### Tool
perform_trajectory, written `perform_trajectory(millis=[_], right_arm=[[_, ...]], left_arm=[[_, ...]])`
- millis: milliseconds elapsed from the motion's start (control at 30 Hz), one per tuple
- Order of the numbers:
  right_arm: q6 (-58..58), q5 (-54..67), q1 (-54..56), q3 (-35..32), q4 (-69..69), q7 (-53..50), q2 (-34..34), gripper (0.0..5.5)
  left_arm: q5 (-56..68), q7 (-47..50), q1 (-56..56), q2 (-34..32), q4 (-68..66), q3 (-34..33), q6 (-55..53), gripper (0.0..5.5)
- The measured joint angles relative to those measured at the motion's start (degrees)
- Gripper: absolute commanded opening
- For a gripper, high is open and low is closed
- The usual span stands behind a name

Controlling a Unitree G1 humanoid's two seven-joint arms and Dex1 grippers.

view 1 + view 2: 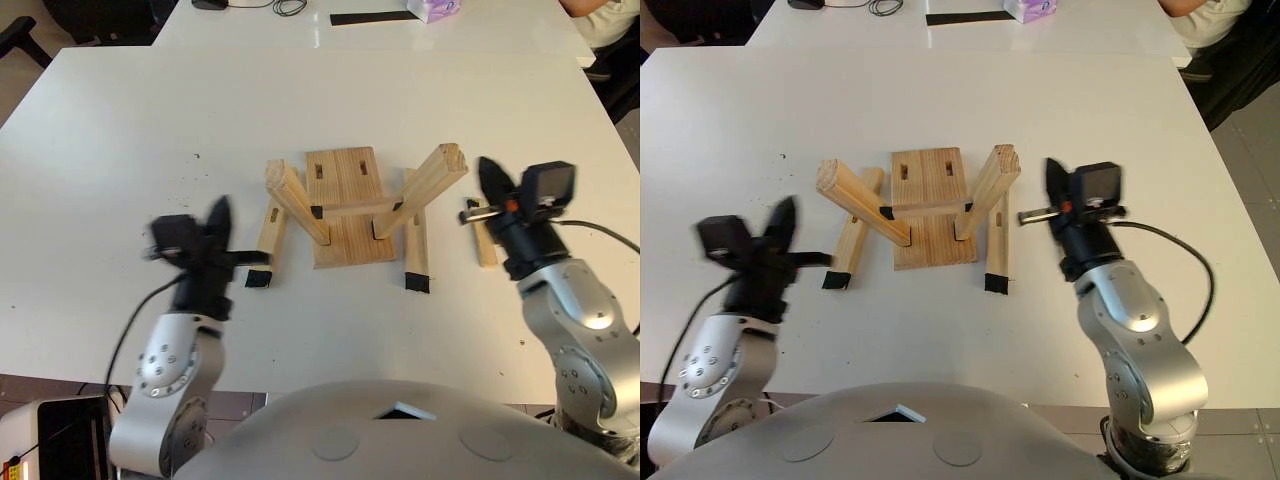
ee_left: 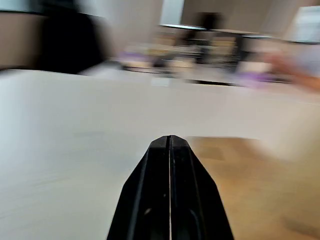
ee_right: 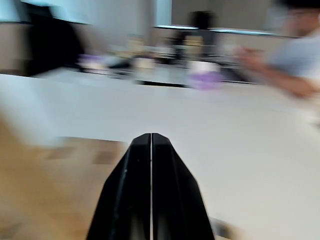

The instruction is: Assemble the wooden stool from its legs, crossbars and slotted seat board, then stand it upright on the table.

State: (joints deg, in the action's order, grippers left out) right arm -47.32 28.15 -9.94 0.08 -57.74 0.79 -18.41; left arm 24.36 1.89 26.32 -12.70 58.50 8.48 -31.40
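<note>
Can see left gripper [image 2: 170, 144] and right gripper [image 3: 151, 139] pinched tight from the wrists — from the head, flanking the upside-down stool [image 1: 345, 235].

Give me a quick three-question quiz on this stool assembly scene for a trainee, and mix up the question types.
1. True or false: the left gripper and the right gripper are both shut with nothing held.
2. How many legs stick up from the seat board? A one, B two, C four.
3. Fill in: the loose short stick on the table lies beside the ___ gripper.
Key: 1 true; 2 B; 3 right.
</note>
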Motion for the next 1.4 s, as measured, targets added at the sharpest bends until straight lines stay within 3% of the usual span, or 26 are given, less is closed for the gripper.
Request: perform_trajectory(millis=[300,567,867,1000,1133,1267,1400], right_arm=[[-1.1,1.1,3.3,-0.2,-0.4,-1.1,-3.0,0.02],[-2.4,3.7,-0.4,3.2,-0.7,2.0,-6.1,0.02],[1.4,5.8,-4.8,-1.0,-0.4,6.3,-11.4,0.02],[9.4,-1.9,-6.9,-9.6,5.9,8.6,-13.9,0.0],[13.5,-5.3,-7.1,-13.5,12.1,8.7,-12.8,0.0],[6.2,8.5,3.6,-19.5,18.7,7.5,-9.8,0.0],[2.5,24.4,20.6,-20.7,21.2,4.9,-9.3,0.0]], left_arm=[[0.1,0.4,-3.7,-5.5,-0.3,2.7,-2.3,0.0],[4.3,-0.2,-1.0,-8.1,-0.1,-3.8,-0.1,0.0],[8.6,-1.9,3.0,-12.3,0.6,-4.9,1.8,0.0],[11.7,-3.8,9.3,-12.4,0.5,-13.9,2.5,0.63],[13.3,-6.2,12.0,-11.3,-3.3,-21.5,4.5,0.63],[22.4,-4.9,9.0,-12.6,-8.2,-35.4,4.8,0.63],[37.8,1.7,-7.2,-19.5,-9.0,-39.2,5.3,0.08]])
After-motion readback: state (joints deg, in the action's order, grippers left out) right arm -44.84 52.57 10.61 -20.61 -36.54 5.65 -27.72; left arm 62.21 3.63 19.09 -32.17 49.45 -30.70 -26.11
